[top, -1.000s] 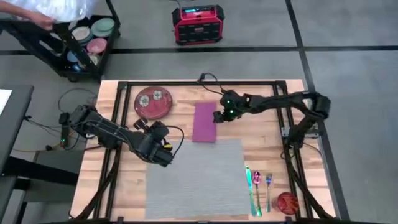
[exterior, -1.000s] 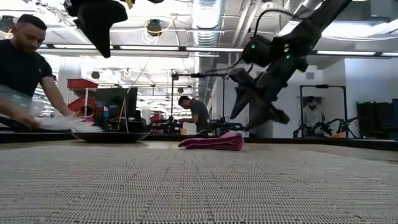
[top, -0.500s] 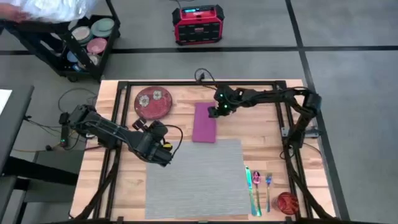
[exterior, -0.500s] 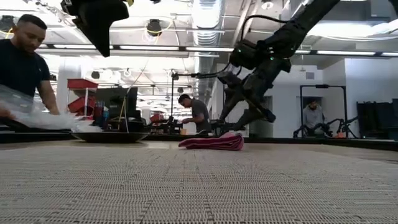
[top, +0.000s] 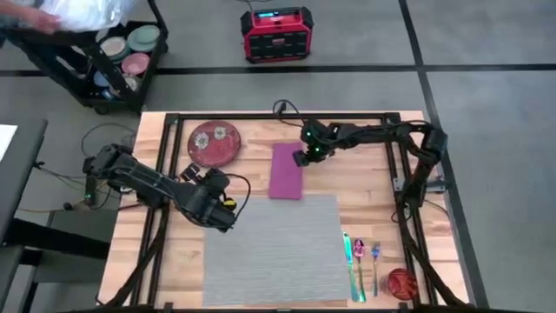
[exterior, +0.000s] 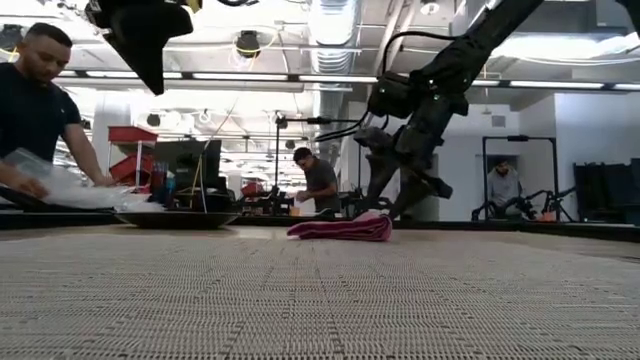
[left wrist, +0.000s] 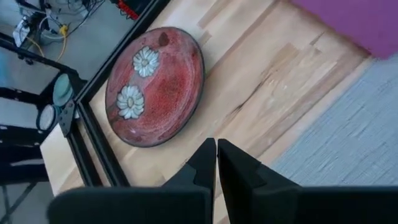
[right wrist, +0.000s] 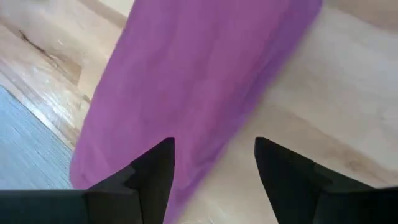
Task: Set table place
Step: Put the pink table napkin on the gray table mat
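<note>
Place setting barely begun; only the mat is down.

Left gripper (top: 219, 216), fingers pressed together and empty, hovers at the bare placemat (top: 274, 248)'s corner; plate (top: 214, 143) unplaced; right gripper (top: 303, 160), spread wide, empty, over the napkin (top: 286, 170); cutlery (top: 361, 261) beside the mat.

This is looking like a robotics lab: exposed ducts (exterior: 335, 25) and strip lights are running overhead, people (exterior: 318, 185) are working at benches, more robot arms (exterior: 560, 203) are standing at the far wall, and a red power unit (top: 276, 34) is sitting on the grey floor.
</note>
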### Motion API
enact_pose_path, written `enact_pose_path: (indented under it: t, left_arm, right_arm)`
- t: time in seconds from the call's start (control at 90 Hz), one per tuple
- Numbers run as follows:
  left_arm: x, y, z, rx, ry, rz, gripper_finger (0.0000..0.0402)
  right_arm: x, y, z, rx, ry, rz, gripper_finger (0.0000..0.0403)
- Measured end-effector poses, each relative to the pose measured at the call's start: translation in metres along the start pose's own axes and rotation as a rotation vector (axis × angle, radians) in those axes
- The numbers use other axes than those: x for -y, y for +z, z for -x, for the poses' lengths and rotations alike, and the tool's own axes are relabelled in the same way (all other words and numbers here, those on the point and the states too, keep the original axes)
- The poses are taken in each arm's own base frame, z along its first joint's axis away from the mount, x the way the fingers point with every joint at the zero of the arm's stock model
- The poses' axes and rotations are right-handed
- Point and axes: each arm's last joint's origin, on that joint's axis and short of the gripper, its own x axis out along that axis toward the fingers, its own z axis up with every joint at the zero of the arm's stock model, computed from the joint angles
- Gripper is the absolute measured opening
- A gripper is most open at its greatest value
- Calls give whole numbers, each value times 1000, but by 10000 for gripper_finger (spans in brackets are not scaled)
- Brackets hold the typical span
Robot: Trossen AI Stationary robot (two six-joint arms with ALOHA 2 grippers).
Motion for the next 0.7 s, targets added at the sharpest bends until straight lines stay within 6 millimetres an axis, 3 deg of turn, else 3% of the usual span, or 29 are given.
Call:
enact_pose_path:
  t: [0.367, 0.7]
  left_arm:
    - [-1, -1, 0, -1, 3, -27, 0]
    - [-1, -1, 0, -1, 3, -29, 0]
  right_arm:
    - [1, 5, 0, 57, -12, -5, 207]
    - [-1, -1, -36, -63, 39, -74, 204]
